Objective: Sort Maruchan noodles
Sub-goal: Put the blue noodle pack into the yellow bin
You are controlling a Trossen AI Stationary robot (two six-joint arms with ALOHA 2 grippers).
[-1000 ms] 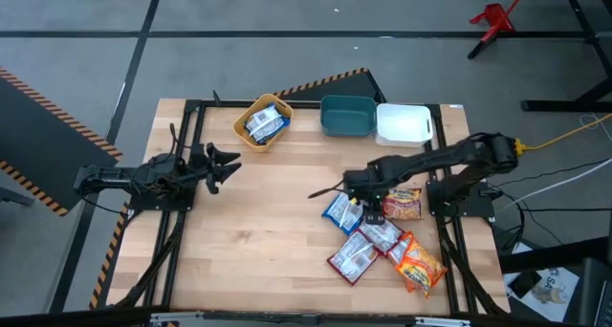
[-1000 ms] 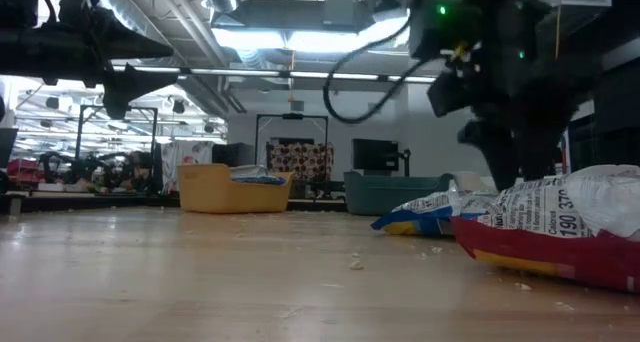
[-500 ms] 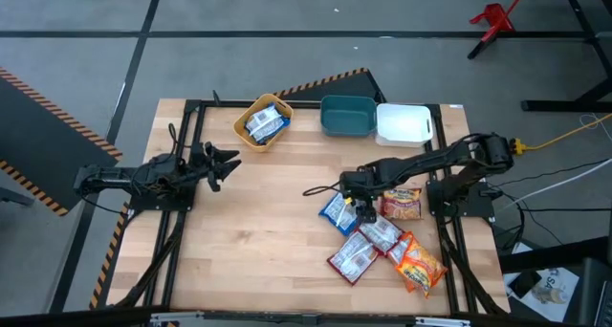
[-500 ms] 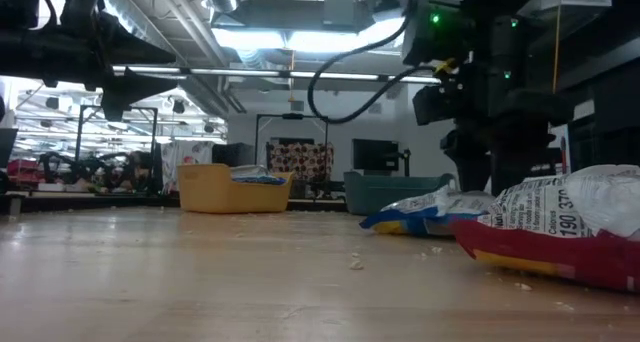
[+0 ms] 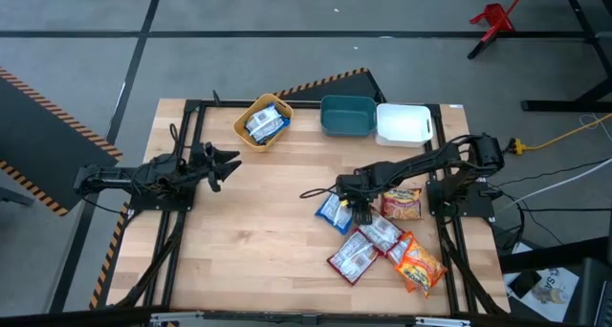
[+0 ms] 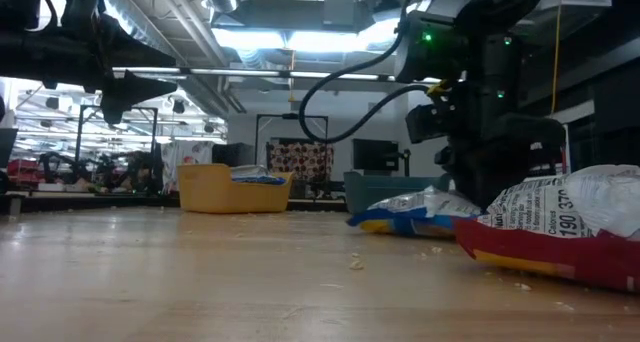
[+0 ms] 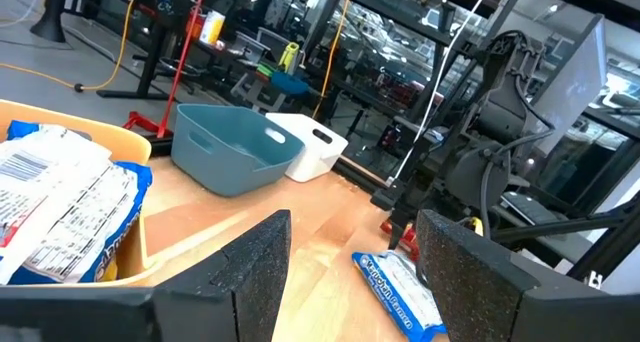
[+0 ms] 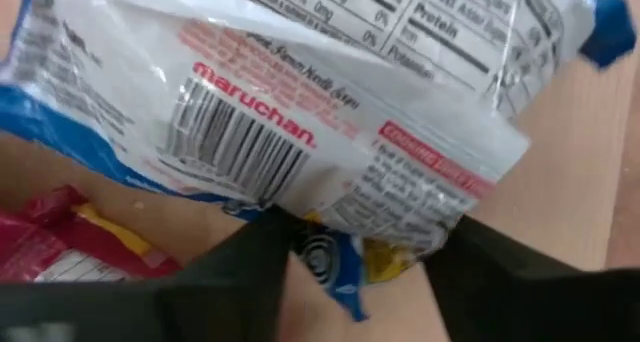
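Blue-and-white noodle packet (image 5: 332,210) lay on the table (image 5: 258,250), left of the pile; my right pincer (image 5: 356,205) pressed over it, grip state indeterminate. Pickup step; next: secure, lift, carry to yellow bin (image 5: 251,134). Left pincer (image 5: 225,164) waited released.

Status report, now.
Right gripper down on blue-and-white packet, grip unclear. Left gripper open, waiting left of centre. Yellow bin path unobstructed.
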